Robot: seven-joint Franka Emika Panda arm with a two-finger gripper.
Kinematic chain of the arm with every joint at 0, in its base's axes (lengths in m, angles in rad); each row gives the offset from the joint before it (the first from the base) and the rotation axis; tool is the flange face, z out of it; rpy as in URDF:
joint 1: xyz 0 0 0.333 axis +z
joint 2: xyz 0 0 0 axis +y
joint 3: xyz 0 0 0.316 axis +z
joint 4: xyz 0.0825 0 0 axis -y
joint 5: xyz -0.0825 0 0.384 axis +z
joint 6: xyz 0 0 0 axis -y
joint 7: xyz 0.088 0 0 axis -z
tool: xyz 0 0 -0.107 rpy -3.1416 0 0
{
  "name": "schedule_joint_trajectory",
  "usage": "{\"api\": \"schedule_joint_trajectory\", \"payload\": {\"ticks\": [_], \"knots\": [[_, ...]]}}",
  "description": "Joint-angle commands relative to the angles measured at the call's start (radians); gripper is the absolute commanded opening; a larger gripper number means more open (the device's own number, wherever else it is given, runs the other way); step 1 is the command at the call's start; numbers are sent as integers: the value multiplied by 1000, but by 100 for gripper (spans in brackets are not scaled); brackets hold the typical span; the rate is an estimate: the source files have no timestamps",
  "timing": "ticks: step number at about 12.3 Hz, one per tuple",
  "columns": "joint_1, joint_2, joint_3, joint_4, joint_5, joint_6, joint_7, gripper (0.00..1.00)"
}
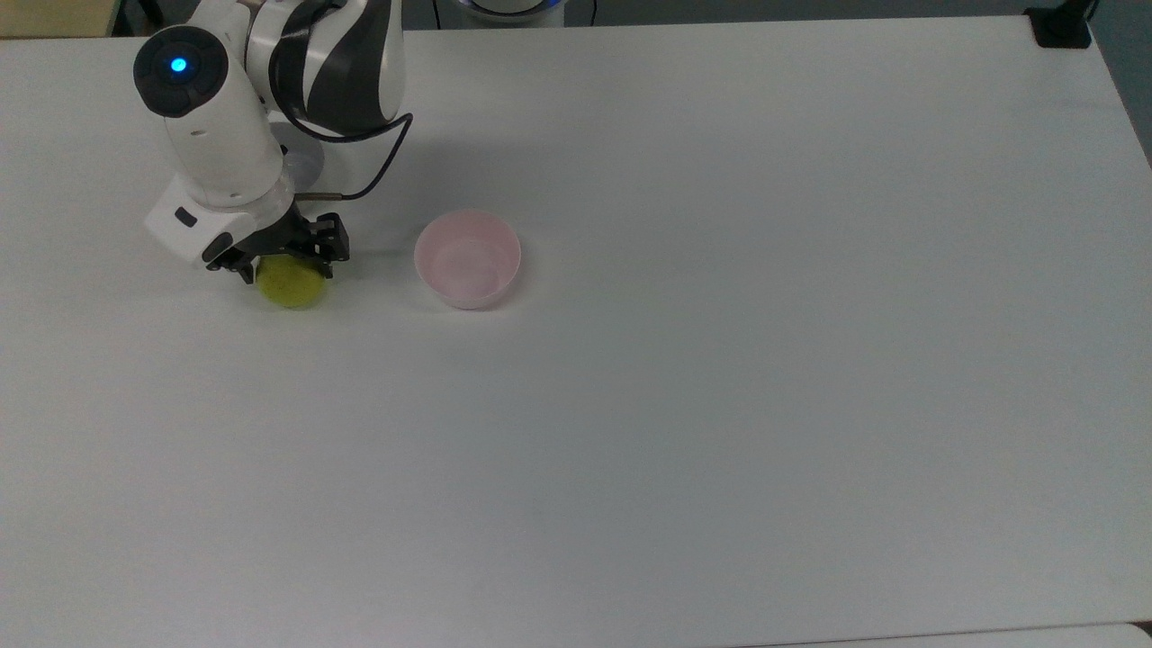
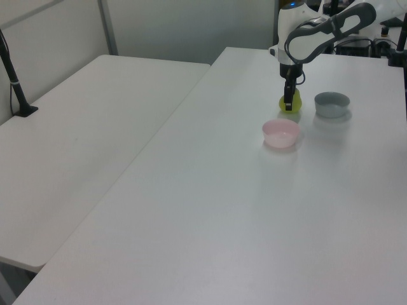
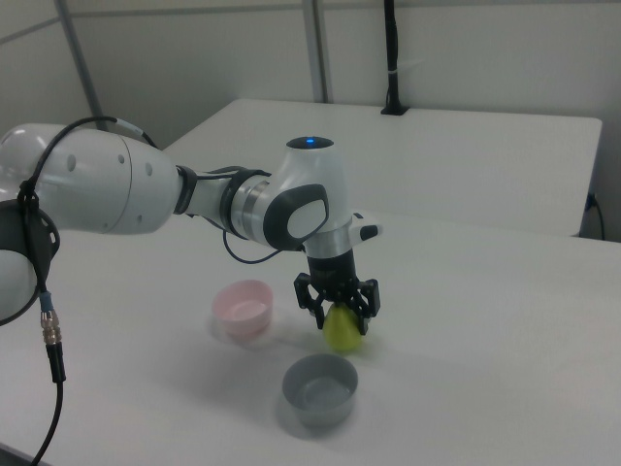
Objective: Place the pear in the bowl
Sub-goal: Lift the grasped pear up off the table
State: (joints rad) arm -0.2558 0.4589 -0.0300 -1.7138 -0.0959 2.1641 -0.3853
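Observation:
The yellow-green pear (image 1: 292,286) (image 2: 295,100) (image 3: 342,331) stands on the white table, to the top view's left of the pale pink bowl (image 1: 468,295) (image 2: 280,133) (image 3: 243,301). My gripper (image 1: 284,266) (image 2: 289,105) (image 3: 342,312) has come down over the pear from above. Its black fingers (image 3: 314,309) straddle the fruit's upper part, one on each side, and look spread slightly wider than it. The pear's stem and neck are hidden under the gripper in the top view. The bowl holds nothing.
A grey bowl (image 2: 332,104) (image 3: 319,389) sits close behind the pear, partly under the arm in the top view. A black clamp (image 1: 1062,27) is at the table's far corner. A second white table (image 2: 82,127) stands at the left view's left.

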Motion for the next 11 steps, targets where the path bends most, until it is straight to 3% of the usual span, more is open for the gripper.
{"api": "schedule_joint_trajectory", "payload": {"ticks": [1, 2, 5, 11], "knots": [[1, -14, -1, -21, -16, 26, -12, 49], [3, -17, -1, -21, -18, 20, -12, 42], [9, -71, -2, 5, -18, -80, -10, 41], [10, -170, 7, 158, -4, -320, -17, 42]]}}
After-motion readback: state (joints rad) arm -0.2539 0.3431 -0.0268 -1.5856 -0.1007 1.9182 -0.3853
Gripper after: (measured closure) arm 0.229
